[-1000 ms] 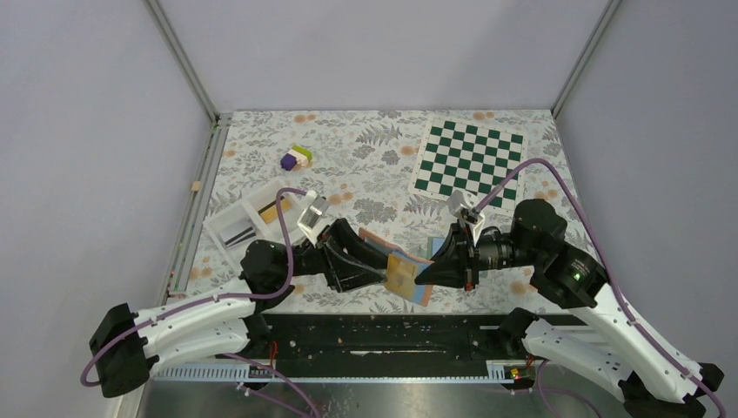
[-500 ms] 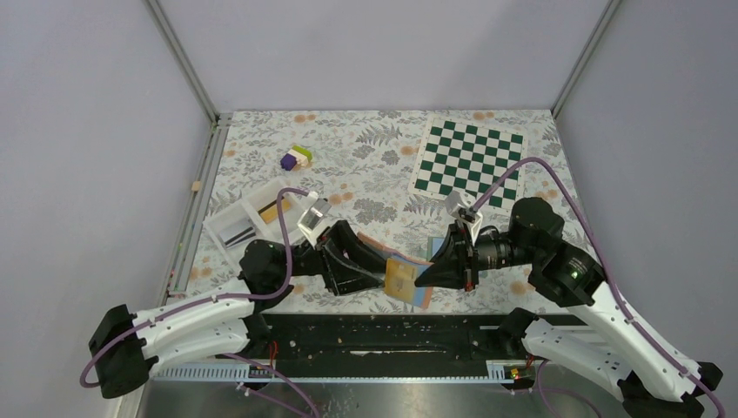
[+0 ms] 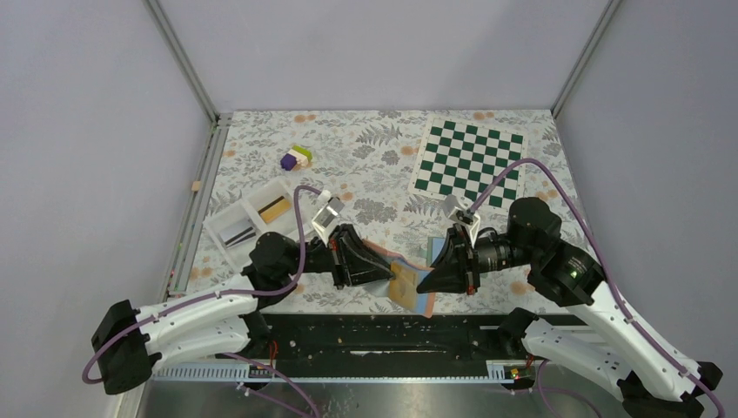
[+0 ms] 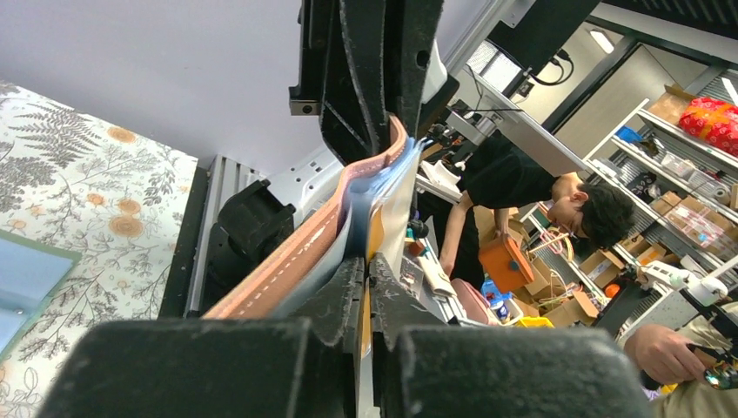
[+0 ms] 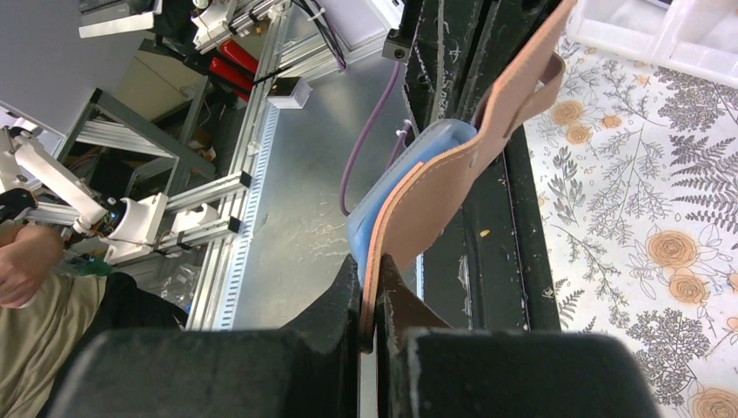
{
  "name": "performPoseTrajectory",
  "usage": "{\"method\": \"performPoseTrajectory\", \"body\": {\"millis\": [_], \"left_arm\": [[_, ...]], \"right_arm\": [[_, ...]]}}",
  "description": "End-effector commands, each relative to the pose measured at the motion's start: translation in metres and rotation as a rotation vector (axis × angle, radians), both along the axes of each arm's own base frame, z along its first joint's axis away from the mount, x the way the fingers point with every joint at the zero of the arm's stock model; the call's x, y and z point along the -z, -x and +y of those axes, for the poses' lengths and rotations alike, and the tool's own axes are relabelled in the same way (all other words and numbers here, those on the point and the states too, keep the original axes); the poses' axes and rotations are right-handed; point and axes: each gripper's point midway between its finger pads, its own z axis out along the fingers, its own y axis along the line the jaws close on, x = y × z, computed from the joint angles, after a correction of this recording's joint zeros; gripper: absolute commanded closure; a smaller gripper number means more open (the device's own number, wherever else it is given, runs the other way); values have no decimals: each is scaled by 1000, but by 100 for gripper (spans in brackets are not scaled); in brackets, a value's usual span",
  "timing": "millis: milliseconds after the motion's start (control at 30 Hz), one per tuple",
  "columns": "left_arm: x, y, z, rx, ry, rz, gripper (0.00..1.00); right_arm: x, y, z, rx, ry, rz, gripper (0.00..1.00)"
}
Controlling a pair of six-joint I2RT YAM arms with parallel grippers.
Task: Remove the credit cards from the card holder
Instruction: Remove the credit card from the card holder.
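I'm clamping the tan leather card holder (image 5: pixel 444 183) with the right gripper (image 5: pixel 370 272), left gripper (image 4: pixel 365 268) pinching its thin yellow-orange credit card (image 4: pixel 375 237).

The floral table (image 3: pixel 374 165) lies open through the upper middle of the frame, between the toy blocks (image 3: pixel 296 158) at upper left and the flat chessboard (image 3: pixel 470 158) at upper right. A white tray (image 3: pixel 222 223) blocks the left centre. At lower centre the left gripper (image 3: pixel 389 275) and right gripper (image 3: pixel 423 285) both pinch the card holder (image 3: pixel 405 284), barring the way along the near edge.
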Motion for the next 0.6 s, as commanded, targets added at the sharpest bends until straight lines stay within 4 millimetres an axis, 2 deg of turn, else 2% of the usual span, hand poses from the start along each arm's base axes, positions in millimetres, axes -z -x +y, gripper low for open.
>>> {"method": "performPoseTrajectory", "body": {"millis": [0,167,300,567], "left_arm": [[-25,21,9,60,104,-66,100],[-32,28,21,55,136,-109,100],[-34,30,27,43,152,-127,100],[-26,20,27,-29,78,-148,100]], "right_arm": [[-8,-23,7,78,-40,-97,100],[-4,-12,1,20,-35,-119,100],[-6,-10,1,9,-36,-107,100],[-11,-6,-3,10,-54,-128,100]]}}
